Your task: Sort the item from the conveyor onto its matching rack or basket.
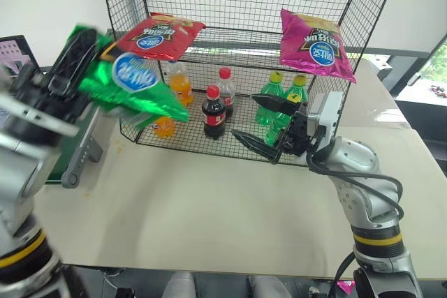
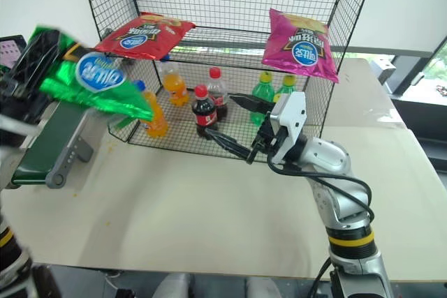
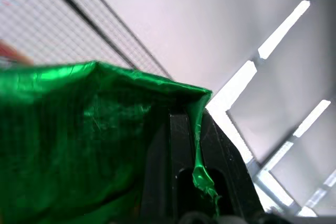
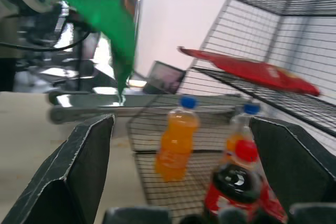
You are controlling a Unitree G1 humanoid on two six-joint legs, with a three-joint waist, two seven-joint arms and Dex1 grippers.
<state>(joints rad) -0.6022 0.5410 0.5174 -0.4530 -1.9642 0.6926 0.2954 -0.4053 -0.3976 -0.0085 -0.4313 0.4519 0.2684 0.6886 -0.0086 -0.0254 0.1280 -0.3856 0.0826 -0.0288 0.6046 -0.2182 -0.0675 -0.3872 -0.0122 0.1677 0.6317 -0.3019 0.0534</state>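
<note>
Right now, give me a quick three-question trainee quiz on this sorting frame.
1. True or false: the left tool is shut on the green crisp bag.
2. Which bag on the rack lies nearest the green one? A) red bag B) pink bag
3. Fill in: the right tool is ____, holding nothing.

Key: 1 true; 2 A; 3 open.

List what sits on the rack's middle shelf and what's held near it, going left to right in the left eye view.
Green crisp bag in the left hand → red bag → pink bag.
</note>
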